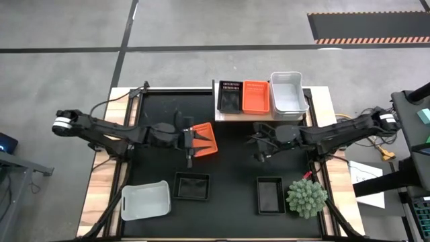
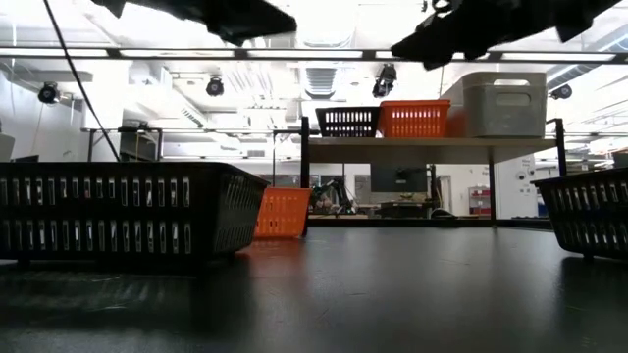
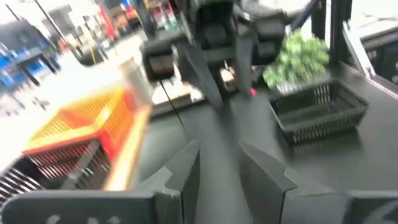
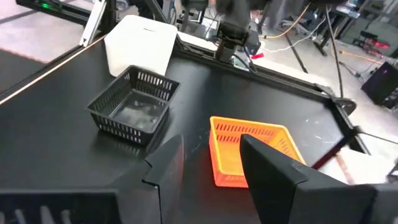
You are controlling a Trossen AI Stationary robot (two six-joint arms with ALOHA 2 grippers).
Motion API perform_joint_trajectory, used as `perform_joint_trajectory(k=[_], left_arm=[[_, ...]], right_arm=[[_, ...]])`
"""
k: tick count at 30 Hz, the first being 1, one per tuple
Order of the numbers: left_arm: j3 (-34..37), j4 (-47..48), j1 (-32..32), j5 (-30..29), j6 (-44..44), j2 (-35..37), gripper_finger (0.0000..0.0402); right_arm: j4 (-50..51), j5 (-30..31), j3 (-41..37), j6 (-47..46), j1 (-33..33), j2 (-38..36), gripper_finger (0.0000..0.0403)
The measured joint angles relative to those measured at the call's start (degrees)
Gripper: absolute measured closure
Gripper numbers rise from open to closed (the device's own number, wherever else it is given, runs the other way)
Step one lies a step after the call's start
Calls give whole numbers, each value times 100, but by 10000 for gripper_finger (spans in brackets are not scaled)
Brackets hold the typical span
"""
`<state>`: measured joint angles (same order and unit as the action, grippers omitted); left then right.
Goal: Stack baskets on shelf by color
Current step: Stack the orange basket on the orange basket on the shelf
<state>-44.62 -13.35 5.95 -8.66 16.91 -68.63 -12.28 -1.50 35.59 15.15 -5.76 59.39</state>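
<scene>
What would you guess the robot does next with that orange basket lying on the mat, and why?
Probably the right gripper closes on the loose orange basket. Its fingers stand open toward that basket, and another orange basket already sits on the shelf between a black and a white one, so this one likely stacks there. The left gripper hovers open above the mat.

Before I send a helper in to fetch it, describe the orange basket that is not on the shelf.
Start at the black mat. In front of the wooden shelf, toward the mat's left-middle, an orange basket lies alone by the left tool. It is the only orange one on the mat; nearby loose baskets are black or white.
</scene>
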Motion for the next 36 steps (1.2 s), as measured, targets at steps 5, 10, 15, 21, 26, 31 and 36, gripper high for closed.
perform_joint_trajectory(k=[5,10,15,21,26,31,36], left_arm=[[84,-30,5,-10,-1,269,311],[469,-294,20,-39,390,375,311],[450,-384,26,-98,350,765,310],[738,-425,118,-69,-9,1260,310],[983,-425,138,-69,-56,1646,310],[1228,-411,138,-66,-119,1948,310],[1335,-397,138,-66,-123,2182,310]], right_arm=[[-284,2,128,-476,0,515,259],[44,2,671,-489,0,1043,264],[794,4,1496,-395,0,1596,261],[1898,11,2491,-408,0,2251,268],[2579,17,3284,-407,0,2892,271],[3106,72,4037,-413,0,3526,268],[3647,810,4758,-484,2,4159,264]])
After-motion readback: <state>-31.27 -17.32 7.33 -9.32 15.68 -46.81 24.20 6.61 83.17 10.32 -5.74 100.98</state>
